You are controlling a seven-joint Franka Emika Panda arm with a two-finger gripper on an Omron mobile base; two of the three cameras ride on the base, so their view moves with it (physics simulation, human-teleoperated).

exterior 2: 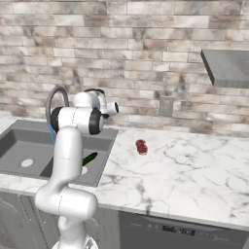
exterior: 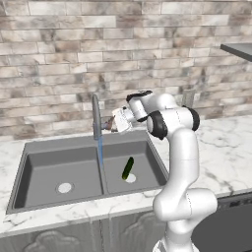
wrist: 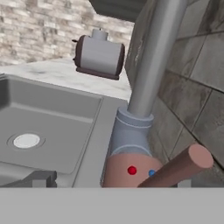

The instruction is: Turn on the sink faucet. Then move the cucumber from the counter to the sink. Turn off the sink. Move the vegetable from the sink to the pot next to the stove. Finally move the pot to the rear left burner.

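Water runs in a thin blue stream from the sink faucet into the dark grey sink. The cucumber lies in the right basin over the drain, also seen as the cucumber beside my arm. My gripper is at the faucet's base, just to its right. In the hand view the faucet base and its reddish side lever sit between the spread fingertips; the gripper is open and holds nothing. The pot and stove are out of view.
A small red object lies on the marble counter right of the sink. A grey hood hangs at the upper right. A grey toaster-like appliance stands on the counter beyond the sink. The brick wall is close behind the faucet.
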